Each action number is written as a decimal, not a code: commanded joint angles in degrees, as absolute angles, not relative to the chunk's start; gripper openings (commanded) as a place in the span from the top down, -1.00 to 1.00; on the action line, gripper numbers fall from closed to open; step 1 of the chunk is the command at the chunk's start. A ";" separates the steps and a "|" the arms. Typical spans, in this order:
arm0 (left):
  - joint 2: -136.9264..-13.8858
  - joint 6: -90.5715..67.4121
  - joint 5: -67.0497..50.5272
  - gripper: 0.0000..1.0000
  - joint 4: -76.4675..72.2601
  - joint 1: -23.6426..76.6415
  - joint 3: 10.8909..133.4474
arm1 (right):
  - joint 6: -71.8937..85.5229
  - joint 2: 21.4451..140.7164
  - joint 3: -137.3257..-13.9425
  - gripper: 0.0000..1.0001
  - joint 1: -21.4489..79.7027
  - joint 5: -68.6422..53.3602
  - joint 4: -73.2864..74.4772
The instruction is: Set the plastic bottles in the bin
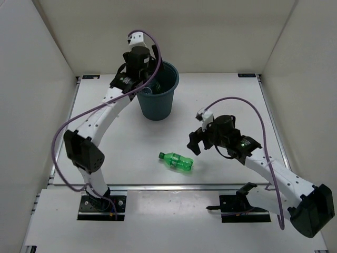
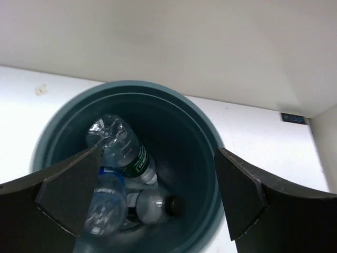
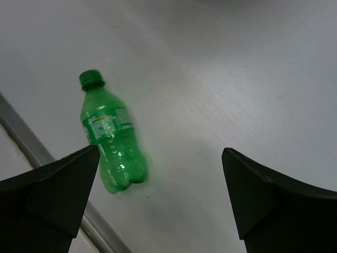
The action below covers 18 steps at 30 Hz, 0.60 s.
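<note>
The dark teal bin (image 1: 158,104) stands at the back middle of the table. My left gripper (image 1: 141,87) hangs over its left rim, open and empty. In the left wrist view (image 2: 157,176) it looks down into the bin (image 2: 210,132). Three bottles lie in there: a clear one with a green label (image 2: 124,150), a blue-labelled one (image 2: 102,208) and a clear one with a dark cap (image 2: 155,203). The all-green bottle (image 1: 176,161) lies on its side near the table's front edge. My right gripper (image 1: 196,142) is open above the table to its right. In the right wrist view (image 3: 158,174) the green bottle (image 3: 110,139) lies by the left finger.
White walls close in the table on the left, back and right. A metal rail (image 1: 174,186) runs along the front edge, close in front of the green bottle; it also shows in the right wrist view (image 3: 31,145). Small dark fittings (image 1: 247,76) sit at the back corners.
</note>
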<state>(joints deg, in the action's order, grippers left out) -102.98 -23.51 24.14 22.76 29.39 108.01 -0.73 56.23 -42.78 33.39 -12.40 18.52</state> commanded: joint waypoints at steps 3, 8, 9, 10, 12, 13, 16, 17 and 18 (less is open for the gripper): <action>-84.66 -23.54 20.22 -0.97 30.58 26.73 97.00 | -7.81 64.05 -44.47 -0.98 38.41 -20.91 14.25; -58.85 -26.98 22.67 -0.97 33.73 23.22 66.49 | -11.24 74.68 -47.18 -0.98 42.53 -24.69 14.32; -55.06 -28.11 22.68 -0.97 36.27 21.38 64.71 | -12.21 76.36 -48.33 -0.98 43.93 -24.61 15.20; -51.89 -27.78 21.98 -0.97 40.74 19.01 62.43 | -12.48 78.55 -48.86 -0.98 44.47 -24.17 15.55; -47.84 -26.11 21.36 -0.97 48.13 16.89 58.21 | -14.14 81.90 -49.74 -0.98 47.01 -23.64 16.08; -44.94 -25.06 22.84 -0.97 49.47 16.88 57.14 | -13.98 82.52 -50.01 -0.98 47.80 -22.95 15.39; -41.31 -25.75 26.19 -0.97 53.78 17.49 54.67 | -13.19 85.86 -49.83 -0.98 48.95 -23.29 14.24; -41.05 -26.19 26.02 -0.97 55.27 17.66 55.19 | -12.40 87.35 -49.66 -0.98 49.48 -21.55 13.63; -40.61 -26.28 25.49 -0.98 55.37 17.58 55.11 | -11.00 88.32 -49.48 -0.97 50.27 -19.71 12.93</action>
